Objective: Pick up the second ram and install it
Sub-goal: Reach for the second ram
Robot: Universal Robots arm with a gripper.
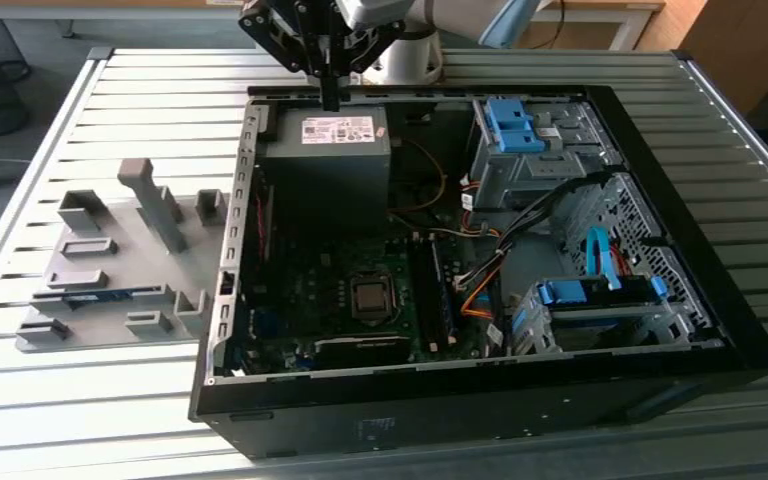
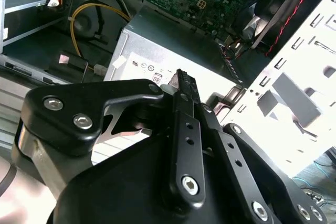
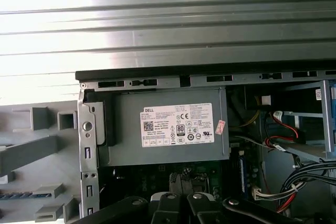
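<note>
- The gripper (image 1: 331, 98) hangs above the far edge of the open computer case (image 1: 491, 410), its fingers pointing straight down.
- The fingers are drawn together into one narrow bar with nothing between them. In the first wrist view the tips (image 3: 182, 182) sit over the edge of the power supply (image 3: 168, 129).
- The ram stick (image 1: 91, 297) lies flat in a slot of the grey holder tray (image 1: 77, 270), outside the case on the exterior view's left. It is well apart from the gripper.
- In the first wrist view the same stick (image 3: 18, 195) shows as a thin blue-green strip in the grey tray beside the case wall.
- The case lies on its side on a slatted metal table (image 1: 157, 90), with the side panel off.
- Inside the case, the power supply (image 1: 331, 165) sits at the far end and the motherboard (image 1: 344, 300) nearer the camera.
- Blue drive-bay clips (image 1: 511, 125) and bundled cables (image 1: 491, 250) occupy the exterior view's right half of the case.
</note>
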